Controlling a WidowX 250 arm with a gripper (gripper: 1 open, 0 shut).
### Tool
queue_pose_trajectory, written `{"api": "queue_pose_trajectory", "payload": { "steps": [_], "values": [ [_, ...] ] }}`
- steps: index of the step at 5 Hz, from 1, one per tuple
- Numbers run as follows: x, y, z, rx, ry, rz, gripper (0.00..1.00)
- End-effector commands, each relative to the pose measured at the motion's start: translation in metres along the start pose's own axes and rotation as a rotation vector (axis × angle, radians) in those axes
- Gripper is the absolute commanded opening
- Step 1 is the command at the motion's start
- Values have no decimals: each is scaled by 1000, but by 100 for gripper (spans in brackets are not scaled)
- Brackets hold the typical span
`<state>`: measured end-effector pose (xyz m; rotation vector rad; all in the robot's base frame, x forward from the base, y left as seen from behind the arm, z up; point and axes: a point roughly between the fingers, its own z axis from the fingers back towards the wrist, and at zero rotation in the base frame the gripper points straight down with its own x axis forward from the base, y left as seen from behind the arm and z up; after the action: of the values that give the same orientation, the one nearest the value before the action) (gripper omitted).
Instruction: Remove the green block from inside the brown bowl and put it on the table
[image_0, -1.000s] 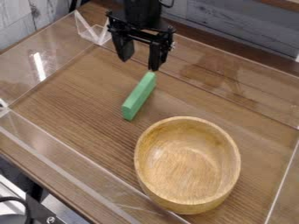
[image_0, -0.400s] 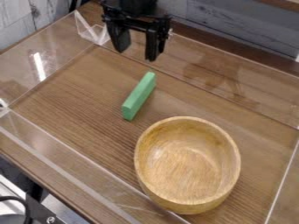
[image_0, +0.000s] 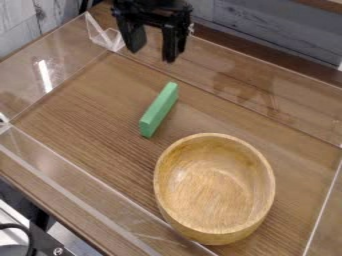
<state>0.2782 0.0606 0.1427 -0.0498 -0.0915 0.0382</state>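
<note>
The green block (image_0: 158, 108) lies flat on the table (image_0: 94, 110), just up and left of the brown bowl (image_0: 215, 186), apart from its rim. The bowl's inside is bare wood with nothing in it. My gripper (image_0: 152, 46) hangs open near the top of the view, above and behind the block, its two dark fingers (image_0: 136, 38) spread with nothing between them. The gripper touches neither block nor bowl.
Low clear acrylic walls (image_0: 54, 60) border the table on the left, front and back. A grey board wall (image_0: 274, 20) runs behind. Bare wood surface lies to the left of the block and right of the gripper.
My open gripper has risen and drifted up and left, away from the block. The block and bowl have stayed where they were.
</note>
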Motion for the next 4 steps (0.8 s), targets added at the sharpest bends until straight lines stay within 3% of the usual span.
{"api": "queue_pose_trajectory", "payload": {
  "steps": [1,3,4],
  "values": [
    [-4,1,18,9,-49,-8,100],
    [-13,-4,22,0,-32,-22,100],
    [-8,5,20,6,-31,-47,100]
  ]
}}
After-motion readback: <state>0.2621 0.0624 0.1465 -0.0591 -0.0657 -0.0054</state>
